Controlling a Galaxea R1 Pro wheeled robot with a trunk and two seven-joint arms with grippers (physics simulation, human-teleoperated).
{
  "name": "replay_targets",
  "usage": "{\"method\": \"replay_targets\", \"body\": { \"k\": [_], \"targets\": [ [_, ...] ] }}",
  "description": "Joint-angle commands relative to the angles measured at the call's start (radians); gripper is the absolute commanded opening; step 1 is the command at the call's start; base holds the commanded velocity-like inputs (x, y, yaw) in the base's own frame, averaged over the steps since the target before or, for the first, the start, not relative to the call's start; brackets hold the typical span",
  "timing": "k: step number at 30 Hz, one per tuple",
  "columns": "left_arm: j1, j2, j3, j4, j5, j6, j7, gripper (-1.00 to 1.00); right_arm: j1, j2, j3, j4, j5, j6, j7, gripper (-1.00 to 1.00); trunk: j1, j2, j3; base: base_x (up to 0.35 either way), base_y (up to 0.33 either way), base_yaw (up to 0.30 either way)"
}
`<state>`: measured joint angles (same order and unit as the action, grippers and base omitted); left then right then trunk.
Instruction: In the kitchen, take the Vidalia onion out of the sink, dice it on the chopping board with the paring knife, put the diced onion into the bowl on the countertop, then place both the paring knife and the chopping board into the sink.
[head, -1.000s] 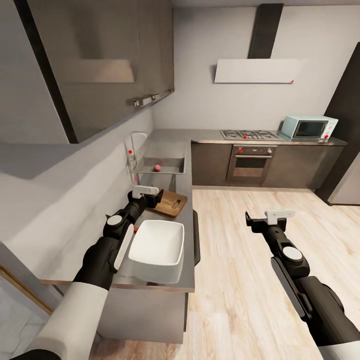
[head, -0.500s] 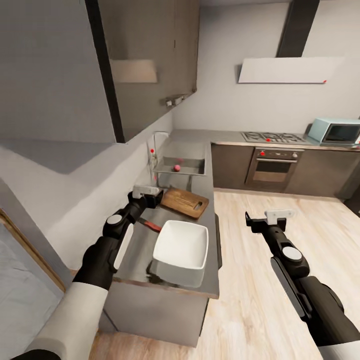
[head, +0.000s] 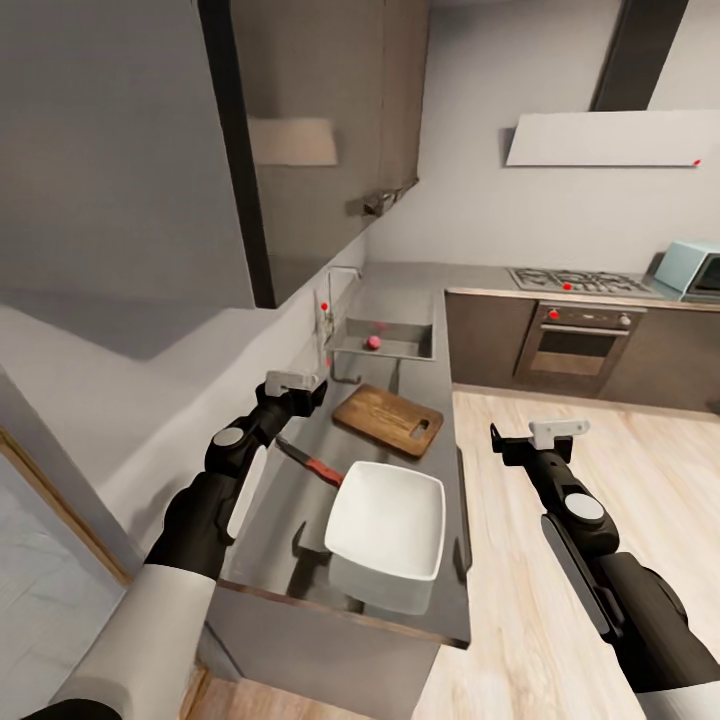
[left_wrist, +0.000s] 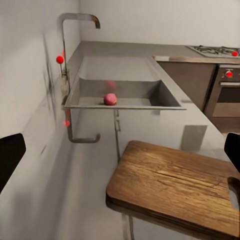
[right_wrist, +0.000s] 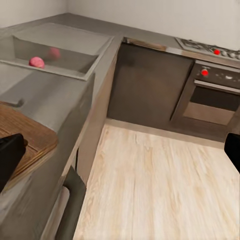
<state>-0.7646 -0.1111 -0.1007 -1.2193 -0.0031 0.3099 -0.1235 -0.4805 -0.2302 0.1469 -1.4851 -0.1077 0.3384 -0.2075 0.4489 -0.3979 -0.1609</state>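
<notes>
The pinkish Vidalia onion (head: 373, 342) lies in the steel sink (head: 352, 350) under the curved faucet (head: 335, 290). Nearer me on the grey countertop (head: 285, 505) are the brown chopping board (head: 390, 420), the paring knife (head: 312, 464) with its reddish handle, and the white bowl (head: 385, 520). My left gripper (head: 305, 392) hovers open over the counter just left of the board. In the left wrist view the board (left_wrist: 175, 185) is close and the onion (left_wrist: 110, 99) sits beyond in the sink (left_wrist: 135, 90). My right gripper (head: 530, 440) hangs open over the floor, right of the counter.
Dark upper cabinets (head: 300, 150) overhang the counter on the left. An oven (head: 580, 345), a gas hob (head: 575, 282) and a pale blue microwave (head: 695, 268) line the back wall. Light wooden floor (head: 520, 570) spreads to the right of the counter.
The whole view has swung, so the counter, sink and board now sit further right in the picture. The knife now shows beside my left arm. Both arms hold the same pose.
</notes>
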Motion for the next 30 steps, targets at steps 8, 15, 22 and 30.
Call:
{"method": "replay_targets", "body": {
  "k": [8,15,22,30],
  "targets": [
    [-0.001,-0.001,0.001,-0.001,0.0,0.006,-0.004,1.0,-0.001,-0.001,0.004,-0.001,-0.01,0.003,-0.009,1.0,0.001,-0.002,-0.002,0.317,-0.07,0.001],
    [-0.001,-0.001,0.001,-0.001,0.0,0.006,-0.004,1.0,-0.001,-0.001,0.005,-0.001,-0.01,0.004,-0.009,1.0,0.001,-0.002,-0.002,0.136,-0.034,0.0],
    [-0.001,-0.001,0.001,-0.002,0.0,0.006,-0.004,1.0,-0.001,-0.001,0.005,-0.001,-0.011,0.004,-0.009,1.0,0.001,-0.002,-0.002,0.007,-0.002,0.0],
    [-0.001,-0.001,0.001,-0.002,0.0,0.006,-0.004,1.0,-0.001,-0.001,0.005,-0.001,-0.011,0.004,-0.009,1.0,0.001,-0.002,-0.002,0.0,0.0,0.0]
  ]
}}
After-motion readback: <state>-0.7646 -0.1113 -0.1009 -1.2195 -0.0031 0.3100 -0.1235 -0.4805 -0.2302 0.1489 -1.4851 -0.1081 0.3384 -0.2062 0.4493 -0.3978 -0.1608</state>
